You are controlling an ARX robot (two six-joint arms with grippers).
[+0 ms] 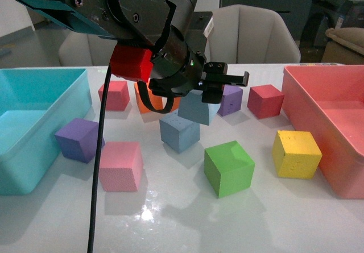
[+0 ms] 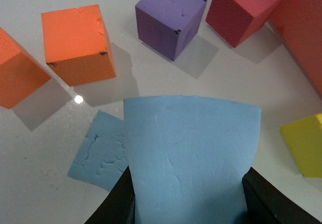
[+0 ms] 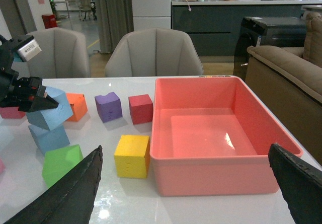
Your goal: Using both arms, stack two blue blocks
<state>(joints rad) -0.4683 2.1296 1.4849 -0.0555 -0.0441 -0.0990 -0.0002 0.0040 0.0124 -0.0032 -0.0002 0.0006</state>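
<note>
My left gripper (image 1: 211,89) is shut on one blue block (image 1: 197,110) and holds it tilted, just above and slightly right of the other blue block (image 1: 179,132), which rests on the white table. I cannot tell whether the two touch. In the left wrist view the held block (image 2: 191,153) fills the space between the black fingers (image 2: 113,206), and a corner of the lower block (image 2: 98,153) shows beside it. The right wrist view shows both blocks, the held one (image 3: 50,110) over the lower one (image 3: 49,137). My right gripper (image 3: 185,183) is open and empty, far to the right near the pink bin.
A teal bin (image 1: 34,128) stands at the left and a pink bin (image 1: 324,111) at the right. Around the blocks lie a green cube (image 1: 228,168), a yellow cube (image 1: 296,153), a pink cube (image 1: 120,166), a purple cube (image 1: 79,139), a red cube (image 1: 265,100) and an orange cube (image 2: 78,43).
</note>
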